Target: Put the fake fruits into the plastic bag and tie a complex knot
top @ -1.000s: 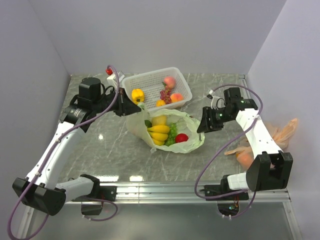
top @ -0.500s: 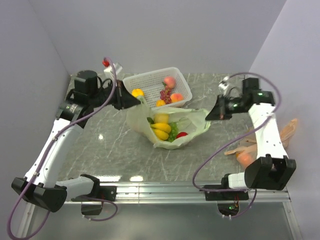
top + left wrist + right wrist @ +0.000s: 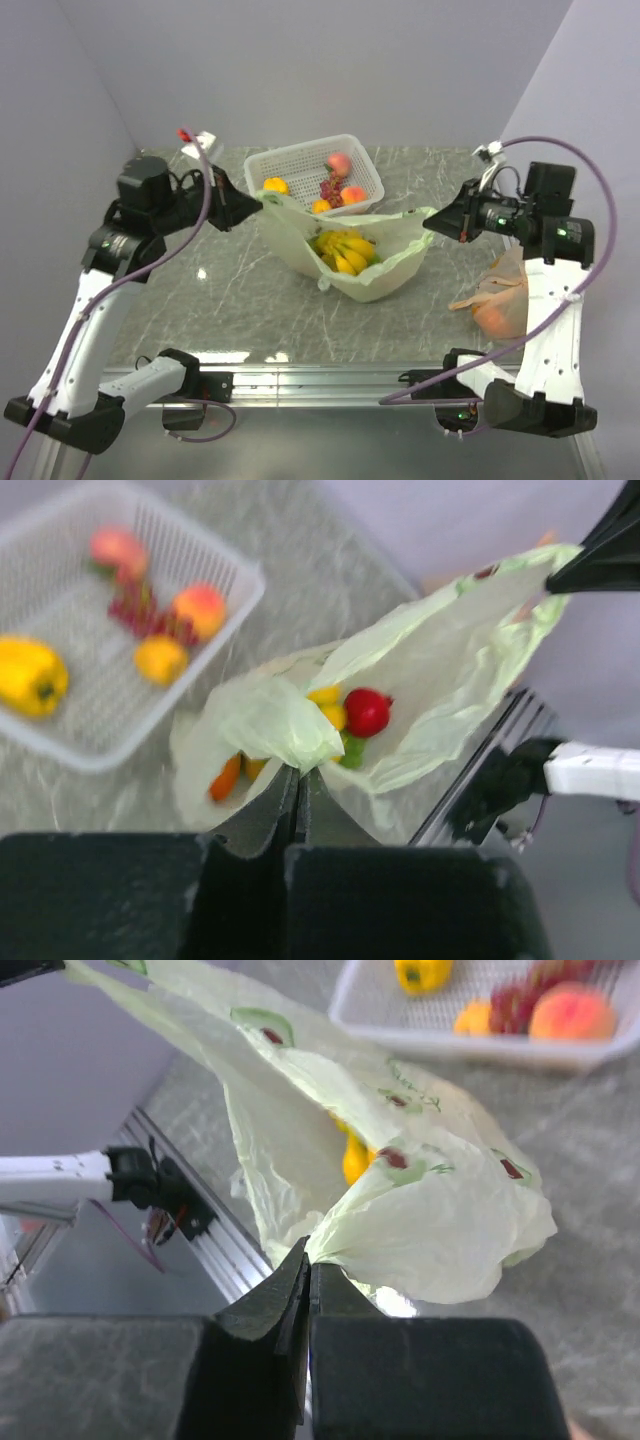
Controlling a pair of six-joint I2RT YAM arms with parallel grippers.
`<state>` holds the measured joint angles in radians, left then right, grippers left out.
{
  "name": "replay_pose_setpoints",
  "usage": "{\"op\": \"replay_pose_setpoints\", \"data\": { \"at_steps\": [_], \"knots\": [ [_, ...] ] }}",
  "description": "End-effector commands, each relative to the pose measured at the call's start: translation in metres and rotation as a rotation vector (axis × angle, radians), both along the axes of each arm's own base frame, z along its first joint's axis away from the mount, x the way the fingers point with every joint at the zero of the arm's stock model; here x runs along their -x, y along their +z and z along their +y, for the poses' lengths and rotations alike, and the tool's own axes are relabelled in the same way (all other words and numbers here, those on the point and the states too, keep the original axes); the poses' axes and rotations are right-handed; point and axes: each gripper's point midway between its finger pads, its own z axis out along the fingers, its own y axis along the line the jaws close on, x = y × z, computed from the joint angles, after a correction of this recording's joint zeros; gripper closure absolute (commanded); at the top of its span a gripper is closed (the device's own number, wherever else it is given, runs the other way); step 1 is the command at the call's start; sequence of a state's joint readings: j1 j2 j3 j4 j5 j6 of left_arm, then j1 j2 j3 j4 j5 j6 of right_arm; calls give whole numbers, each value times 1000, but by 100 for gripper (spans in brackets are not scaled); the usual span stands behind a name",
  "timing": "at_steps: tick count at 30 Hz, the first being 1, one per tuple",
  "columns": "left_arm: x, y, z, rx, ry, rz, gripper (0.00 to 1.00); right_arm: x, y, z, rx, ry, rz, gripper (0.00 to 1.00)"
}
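Stretches the left arm (image 3: 88,315) up and inward to a left gripper (image 3: 258,204) with jaws pressed tight, mirrors it with the right arm (image 3: 550,320) bent high, right gripper (image 3: 432,222) clamped too, both tips pointing toward each other

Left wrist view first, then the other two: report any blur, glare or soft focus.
Left wrist: soft throughout, the white basket smeared, the left end effector dark and featureless. Right wrist: the plastic bag is crisp and its print distinct, while the basket behind it is softer. Top external: sharp, with bright glare patches on the table.
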<state>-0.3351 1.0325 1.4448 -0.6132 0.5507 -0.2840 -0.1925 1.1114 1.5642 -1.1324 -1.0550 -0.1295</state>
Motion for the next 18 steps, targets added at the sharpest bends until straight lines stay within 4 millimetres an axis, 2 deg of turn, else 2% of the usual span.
{"op": "replay_pose_setpoints", "data": {
  "at_steps": [1,2,3,4,5,6,7,9,11,14,15,18],
  "knots": [
    [-15,-84,7,-146,45,208,100,-21,-66,-10,88,-36,133,100],
    [-14,-76,6,-135,28,186,100,-22,-66,-10,86,-32,124,100],
    [-7,-42,4,-96,9,86,100,-25,-52,-9,89,-22,86,100],
    [-10,-4,2,-38,10,-56,100,-25,-40,-9,87,-15,56,100],
    [-6,20,3,3,17,-118,100,-26,-29,-9,79,-19,45,100],
    [0,55,4,43,14,-198,100,-25,-16,-8,73,-17,14,100],
    [4,67,2,55,-2,-201,100,-24,6,-7,71,-17,-44,100],
    [9,93,4,88,8,-203,100,-18,30,-1,43,-7,-88,100],
    [11,92,7,81,21,-207,100,-14,34,1,26,-8,-88,100],
    [11,58,9,78,45,-115,100,-17,10,0,32,-17,-25,100],
    [10,40,8,76,51,-72,100,-19,-5,1,29,-16,21,100],
    [3,17,3,96,53,7,100,-20,-28,9,22,13,95,100]
  ]
}}
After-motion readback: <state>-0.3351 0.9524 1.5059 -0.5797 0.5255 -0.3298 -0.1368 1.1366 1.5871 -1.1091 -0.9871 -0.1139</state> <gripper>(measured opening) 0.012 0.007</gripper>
